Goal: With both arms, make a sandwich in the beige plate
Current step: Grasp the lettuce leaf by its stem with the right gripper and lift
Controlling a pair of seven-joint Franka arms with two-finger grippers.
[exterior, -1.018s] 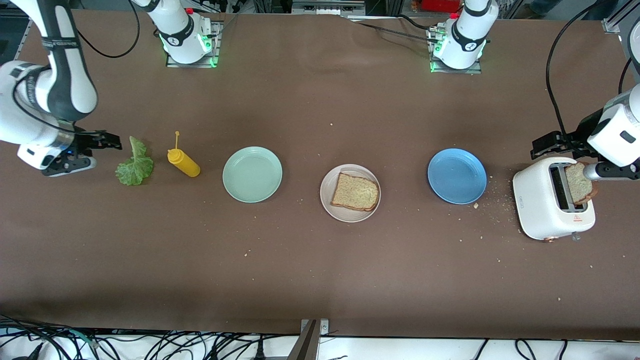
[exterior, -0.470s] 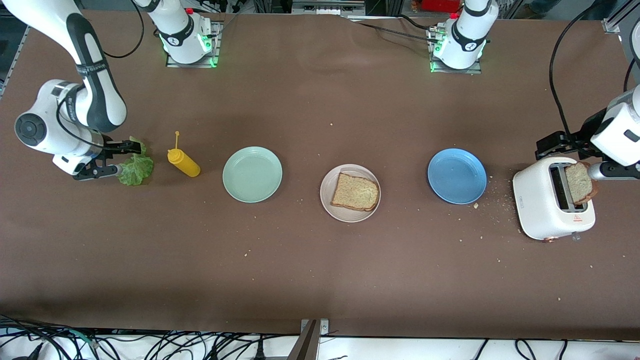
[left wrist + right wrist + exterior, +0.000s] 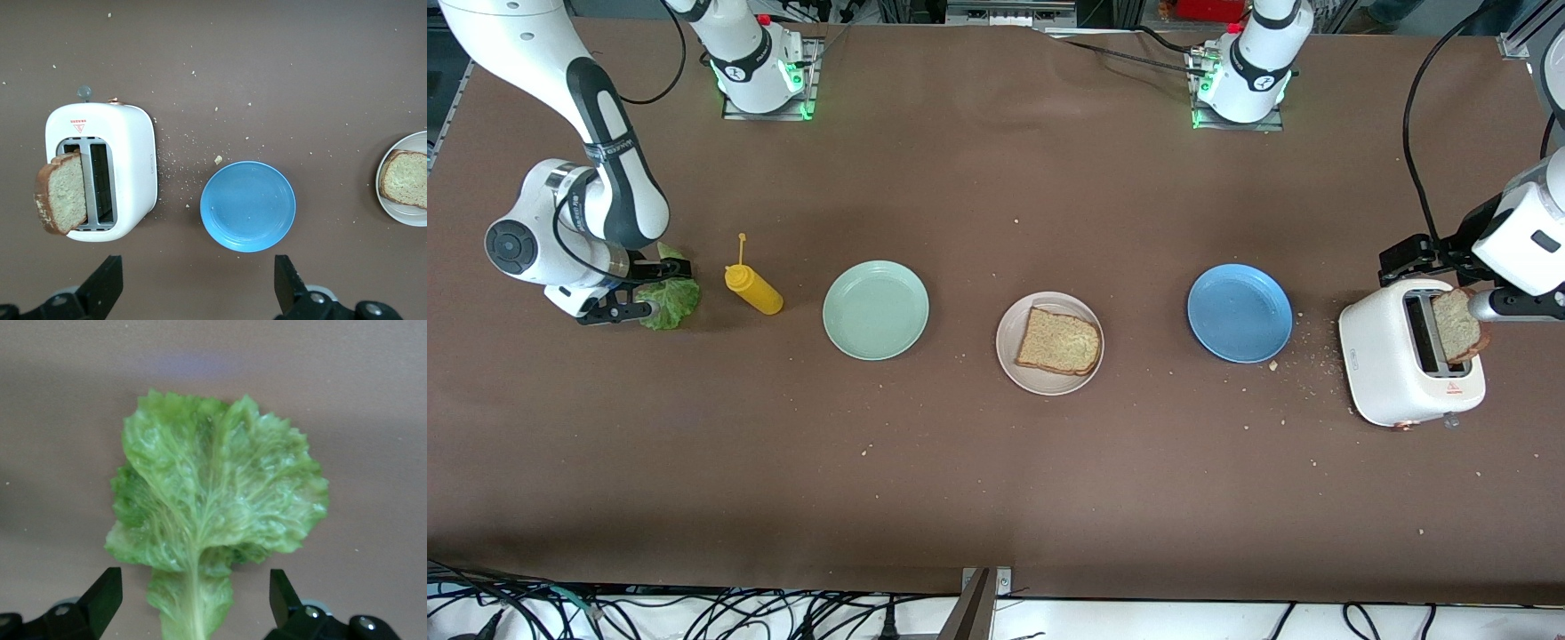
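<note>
The beige plate [image 3: 1009, 333] sits mid-table with one brown bread slice [image 3: 1058, 340] lying on it. A second slice [image 3: 1456, 324] stands up out of the white toaster [image 3: 1396, 364] at the left arm's end. The green lettuce leaf [image 3: 674, 298] lies flat on the table at the right arm's end. My right gripper [image 3: 647, 289] is low over its stem end, open, and the stem [image 3: 197, 613] lies between the two fingers without being pinched. My left gripper [image 3: 1414, 256] hangs open and empty in the air. Below it are the toaster [image 3: 127, 160], its slice [image 3: 63, 193] and the blue plate [image 3: 248, 205].
A yellow squeeze bottle [image 3: 753, 289] lies between the lettuce and a mint-green plate [image 3: 876, 309]. The blue plate [image 3: 1240, 312] sits between the beige plate [image 3: 413, 217] and the toaster. Crumbs are scattered around the toaster.
The right arm has swung in toward the lettuce and lowered, bringing its open fingers around the leaf's stem end. The left arm has barely moved.
</note>
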